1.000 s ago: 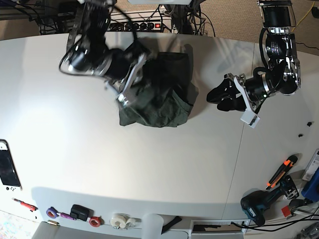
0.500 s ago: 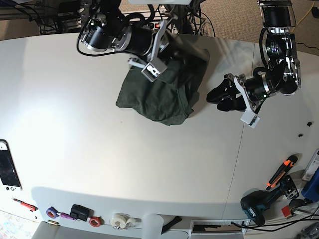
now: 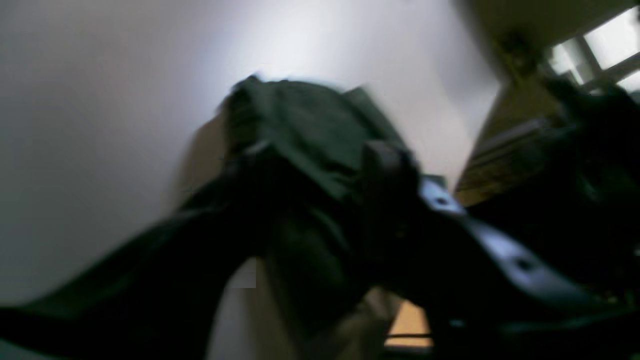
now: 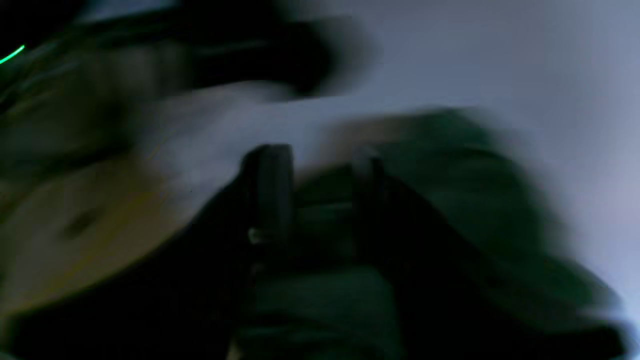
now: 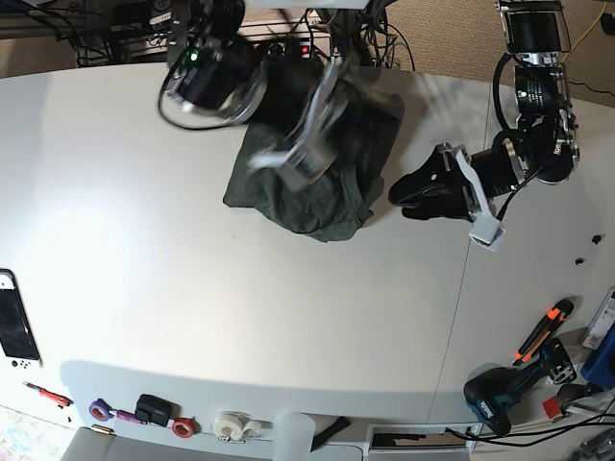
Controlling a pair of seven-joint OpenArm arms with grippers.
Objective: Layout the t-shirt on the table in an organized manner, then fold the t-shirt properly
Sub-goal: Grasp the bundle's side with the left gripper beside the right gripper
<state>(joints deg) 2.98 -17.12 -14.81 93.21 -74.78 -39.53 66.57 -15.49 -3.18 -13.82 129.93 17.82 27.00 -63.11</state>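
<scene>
Right pincer [image 5: 306, 158] over t-shirt [image 5: 288, 197], blurred.

The right arm reaches in from eleven o'clock, its gripper [image 5: 312, 144] blurred in motion; its wrist view seems to show the jaws parted. The left arm bends in from two o'clock, wrist angled toward nine o'clock, with the left gripper [image 5: 408, 197] held well above the table, jaws apart.

- One t-shirt [image 5: 317, 182], bunched.
- One counter [image 5: 192, 298].
- My two end effectors: left [image 5: 408, 195], right [image 5: 307, 158].
- One drill [image 5: 500, 394].
- One orange-handled cutter [image 5: 545, 328].
- Three tape rolls [image 5: 231, 424] along the near edge.
- One game console [image 5: 14, 331].
</scene>
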